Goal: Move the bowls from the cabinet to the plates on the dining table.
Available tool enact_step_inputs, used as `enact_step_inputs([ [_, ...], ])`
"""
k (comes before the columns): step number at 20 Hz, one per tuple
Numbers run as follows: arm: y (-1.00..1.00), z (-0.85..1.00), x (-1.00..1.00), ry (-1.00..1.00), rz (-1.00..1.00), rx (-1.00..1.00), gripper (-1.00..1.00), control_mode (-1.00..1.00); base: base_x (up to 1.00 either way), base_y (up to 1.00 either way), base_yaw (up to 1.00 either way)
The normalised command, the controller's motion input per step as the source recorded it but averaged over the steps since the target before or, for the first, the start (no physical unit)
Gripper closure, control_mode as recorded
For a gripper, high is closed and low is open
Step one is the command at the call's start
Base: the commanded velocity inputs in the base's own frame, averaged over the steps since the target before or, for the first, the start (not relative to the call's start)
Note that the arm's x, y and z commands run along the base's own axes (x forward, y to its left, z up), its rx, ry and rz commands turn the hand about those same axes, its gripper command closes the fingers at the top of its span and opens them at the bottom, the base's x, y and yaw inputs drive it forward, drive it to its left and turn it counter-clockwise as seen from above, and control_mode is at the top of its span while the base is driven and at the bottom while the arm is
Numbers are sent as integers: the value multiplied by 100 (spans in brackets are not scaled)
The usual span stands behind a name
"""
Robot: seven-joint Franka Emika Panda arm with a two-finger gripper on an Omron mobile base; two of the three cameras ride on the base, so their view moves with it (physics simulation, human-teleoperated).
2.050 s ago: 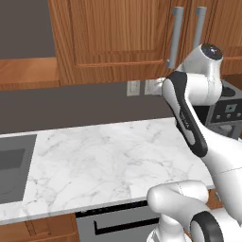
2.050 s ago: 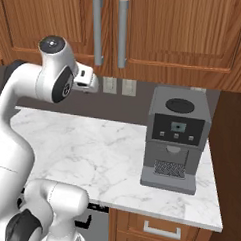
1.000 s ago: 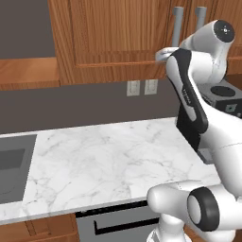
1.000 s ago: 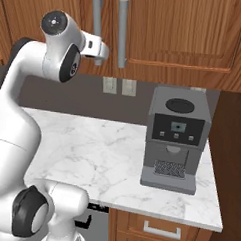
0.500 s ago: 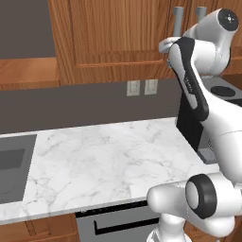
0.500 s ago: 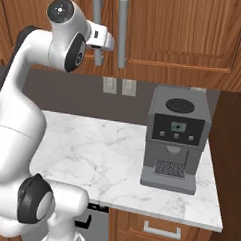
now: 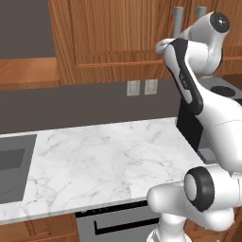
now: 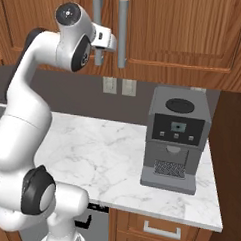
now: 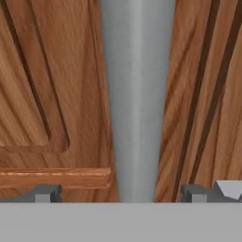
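1. The arm [image 8: 38, 103] is raised to the cabinet [image 8: 187, 31]; both doors are shut, so the bowls, if they sit inside, are hidden; I see no plates and no dining table from here.
2. The fingers [image 9: 118, 193] are released, spread wide, with the left grey handle [image 9: 137, 94] standing between them; one tip [image 9: 45, 193] sits on one side of the bar and the other on the far side; whether either touches it I cannot tell.
3. From the right side, the hand [image 8: 104, 40] is pressed up at that left handle [image 8: 97, 11], with the second handle [image 8: 122, 32] just beside it.
4. The step in hand, as I judge it, is opening the cabinet: the very start of the task, with no bowl yet reached.
5. The next move calls for clenching on the bar, then pulling outward along the door's arc, so the grip does not slide down the handle.
6. Below, the marble worktop [image 8: 91, 151] carries a coffee machine [image 8: 175, 140], well apart from the hand; two wall sockets [image 8: 119, 86] sit on the dark backsplash; a swinging door should pass above them.
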Motion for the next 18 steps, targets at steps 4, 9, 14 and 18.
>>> enact_step_inputs([
  [4,-5,-16,44,-5,0,0,-100,-100,0,0,0],
  [9,-19,-18,32,-7,0,0,-100,-100,0,0,0],
  [14,-3,-1,2,0,0,0,100,-100,0,0,0],
  [18,0,2,-1,0,0,0,100,-100,0,0,0],
])
